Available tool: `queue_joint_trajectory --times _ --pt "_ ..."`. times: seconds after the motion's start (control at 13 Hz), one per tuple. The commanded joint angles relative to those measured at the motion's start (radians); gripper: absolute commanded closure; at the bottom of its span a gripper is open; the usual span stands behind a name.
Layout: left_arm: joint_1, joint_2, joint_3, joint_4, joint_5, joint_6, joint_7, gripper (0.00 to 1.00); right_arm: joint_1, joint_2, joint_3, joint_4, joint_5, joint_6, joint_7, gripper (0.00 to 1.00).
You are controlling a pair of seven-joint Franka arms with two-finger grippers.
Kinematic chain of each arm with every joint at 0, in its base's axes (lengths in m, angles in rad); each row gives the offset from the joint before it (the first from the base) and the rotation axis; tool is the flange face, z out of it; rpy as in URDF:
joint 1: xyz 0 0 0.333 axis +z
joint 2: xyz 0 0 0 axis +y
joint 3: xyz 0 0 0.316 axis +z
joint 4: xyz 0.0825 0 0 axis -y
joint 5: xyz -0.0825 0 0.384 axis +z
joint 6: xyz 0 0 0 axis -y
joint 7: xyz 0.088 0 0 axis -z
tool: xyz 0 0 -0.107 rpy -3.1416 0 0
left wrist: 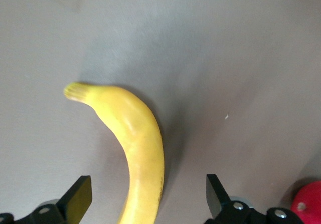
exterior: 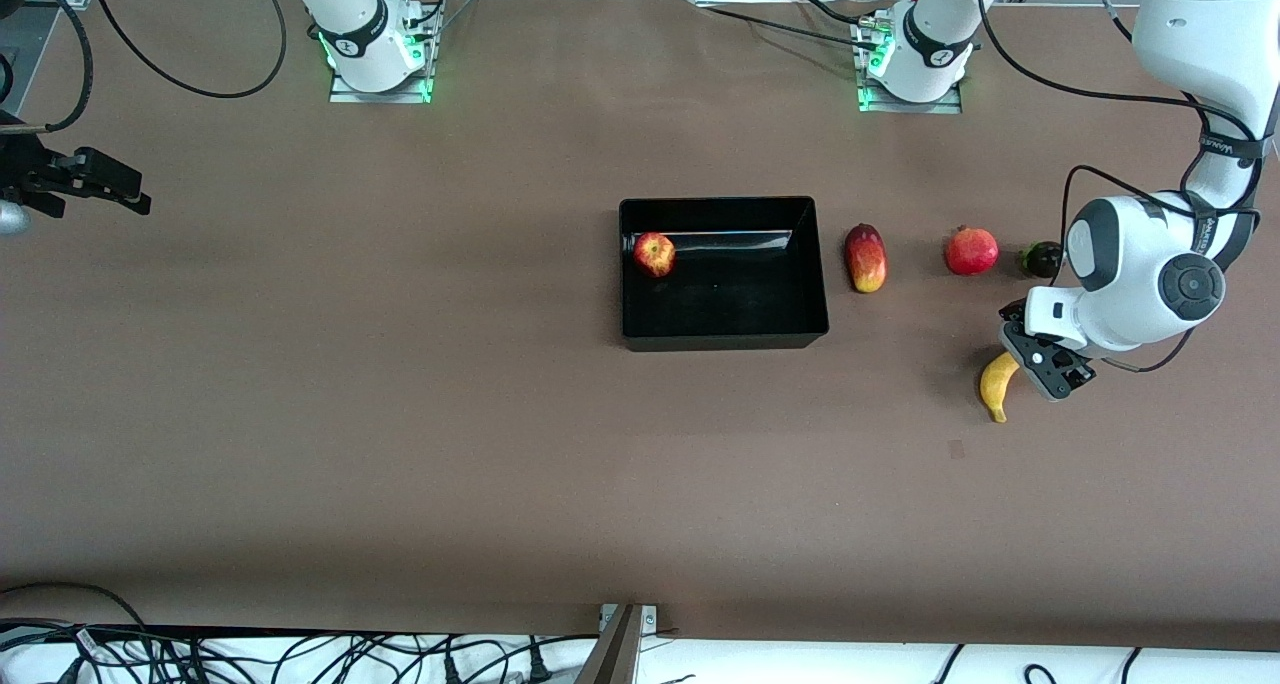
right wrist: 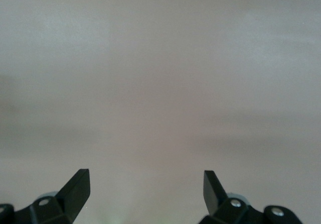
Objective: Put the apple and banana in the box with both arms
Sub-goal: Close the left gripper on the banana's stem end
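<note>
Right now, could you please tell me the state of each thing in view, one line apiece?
apple: in the box, by a corner.
box: holds only the apple.
banana: on the table, ungripped.
left gripper: open, over the banana.
right gripper: open, empty, waiting at the right arm's end.
mango: on the table beside the box.
pomegranate: on the table.

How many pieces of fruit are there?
5: an apple in the box; a mango, pomegranate and dark fruit beside it toward the left arm's end; a banana nearer the camera.
</note>
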Motion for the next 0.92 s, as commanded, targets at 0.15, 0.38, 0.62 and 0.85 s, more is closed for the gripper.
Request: queue_joint_trajectory --times 0.15,0.38,0.62,0.85 --pt "0.012 0.025 -0.007 -0.056 0.021 0.085 0.028 0.05 0.006 0.008 -0.002 0.019 -0.007 -0.018 0.008 0.0" --pt "0.012 0.017 -0.007 -0.053 0.019 0.075 0.012 1.0 0.003 0.008 -0.004 0.019 -0.007 -0.019 0.006 0.0" --pt "0.001 -0.015 -0.009 -0.046 0.012 0.065 0.017 1.0 0.003 0.008 -0.004 0.016 -0.007 -0.022 0.009 0.0" --pt "-0.072 -0.139 -0.024 -0.029 -0.092 -0.103 0.017 1.0 0.002 0.008 -0.004 0.017 -0.007 -0.041 0.014 0.0"
